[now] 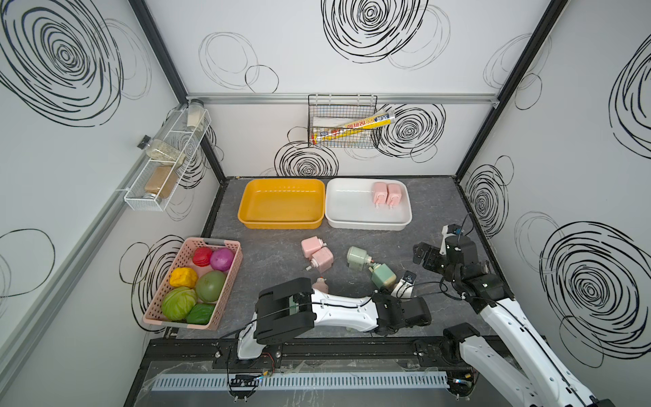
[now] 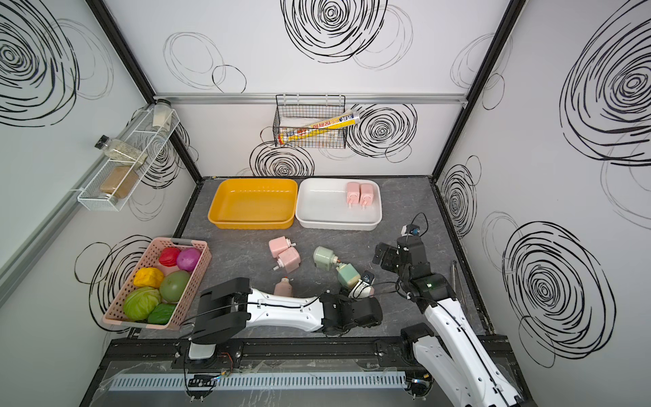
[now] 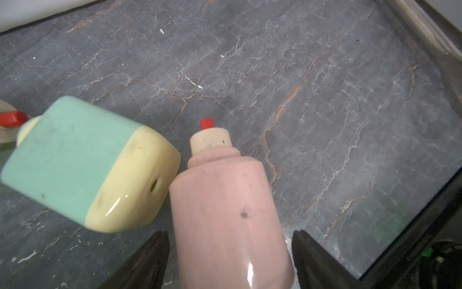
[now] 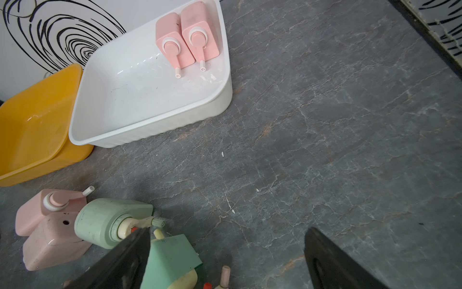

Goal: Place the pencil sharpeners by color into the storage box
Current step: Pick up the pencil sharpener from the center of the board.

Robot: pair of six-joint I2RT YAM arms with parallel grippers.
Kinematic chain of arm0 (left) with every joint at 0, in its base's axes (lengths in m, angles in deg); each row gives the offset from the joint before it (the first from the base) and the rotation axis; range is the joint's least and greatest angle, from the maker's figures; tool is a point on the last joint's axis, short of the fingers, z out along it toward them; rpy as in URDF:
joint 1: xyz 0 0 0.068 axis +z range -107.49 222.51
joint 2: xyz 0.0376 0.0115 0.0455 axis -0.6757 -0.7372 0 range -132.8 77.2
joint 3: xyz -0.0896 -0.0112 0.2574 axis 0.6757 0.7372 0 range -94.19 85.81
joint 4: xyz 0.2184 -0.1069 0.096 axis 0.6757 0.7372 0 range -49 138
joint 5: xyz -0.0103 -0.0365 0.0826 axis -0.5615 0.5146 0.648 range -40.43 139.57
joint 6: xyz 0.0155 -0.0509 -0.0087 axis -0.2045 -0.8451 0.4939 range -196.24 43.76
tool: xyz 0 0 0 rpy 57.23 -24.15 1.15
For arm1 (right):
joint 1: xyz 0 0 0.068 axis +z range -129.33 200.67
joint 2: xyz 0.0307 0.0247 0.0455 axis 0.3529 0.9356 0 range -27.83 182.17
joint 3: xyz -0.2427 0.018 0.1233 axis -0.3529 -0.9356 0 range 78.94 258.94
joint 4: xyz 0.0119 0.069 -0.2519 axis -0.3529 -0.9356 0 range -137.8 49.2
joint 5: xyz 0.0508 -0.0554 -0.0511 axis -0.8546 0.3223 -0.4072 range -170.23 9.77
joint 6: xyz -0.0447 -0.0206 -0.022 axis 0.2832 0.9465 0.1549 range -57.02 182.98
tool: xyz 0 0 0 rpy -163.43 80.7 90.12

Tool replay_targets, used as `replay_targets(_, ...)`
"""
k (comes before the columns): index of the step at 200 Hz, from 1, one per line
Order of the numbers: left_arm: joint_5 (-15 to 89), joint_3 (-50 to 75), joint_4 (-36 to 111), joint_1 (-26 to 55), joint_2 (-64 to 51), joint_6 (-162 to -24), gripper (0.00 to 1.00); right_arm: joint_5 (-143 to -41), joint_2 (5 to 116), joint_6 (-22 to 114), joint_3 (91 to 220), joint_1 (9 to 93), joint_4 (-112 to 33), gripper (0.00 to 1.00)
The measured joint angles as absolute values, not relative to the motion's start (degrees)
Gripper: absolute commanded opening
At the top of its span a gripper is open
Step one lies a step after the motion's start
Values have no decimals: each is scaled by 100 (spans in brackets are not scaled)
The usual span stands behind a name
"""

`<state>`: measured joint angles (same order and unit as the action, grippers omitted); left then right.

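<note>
Two pink pencil sharpeners (image 1: 387,194) lie side by side in the white storage box (image 1: 366,225); the yellow box (image 1: 281,222) beside it holds nothing. Two more pink ones (image 1: 318,259) and a green one (image 1: 357,258) lie mid-table, and another pink one (image 1: 320,283) stands behind the left arm. My left gripper (image 3: 228,235) straddles a pink sharpener (image 3: 225,200) lying against a green, cream-ended one (image 3: 75,155). A thin strip of table shows along each finger. My right gripper (image 4: 228,230) hangs open and empty over bare table, right of the green sharpeners (image 4: 170,257).
A pink basket (image 1: 225,282) of toy fruit stands at the front left. A wire rack (image 1: 343,119) hangs on the back wall and a spice shelf (image 1: 169,162) on the left wall. The black rail (image 1: 352,349) runs along the table's front edge.
</note>
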<state>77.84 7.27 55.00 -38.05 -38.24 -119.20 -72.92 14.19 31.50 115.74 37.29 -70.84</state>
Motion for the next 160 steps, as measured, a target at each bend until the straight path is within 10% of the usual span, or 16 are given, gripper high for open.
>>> replay_targets(62,7773,727,5576,-3807,-3832,-11964,65,-7292,1417,3154,11569,3729,-7084,100)
replay_targets(160,7791,1866,5246,-3936,-2554,-11455,0,-7349,1415,3325,11569,3729,-7071,100)
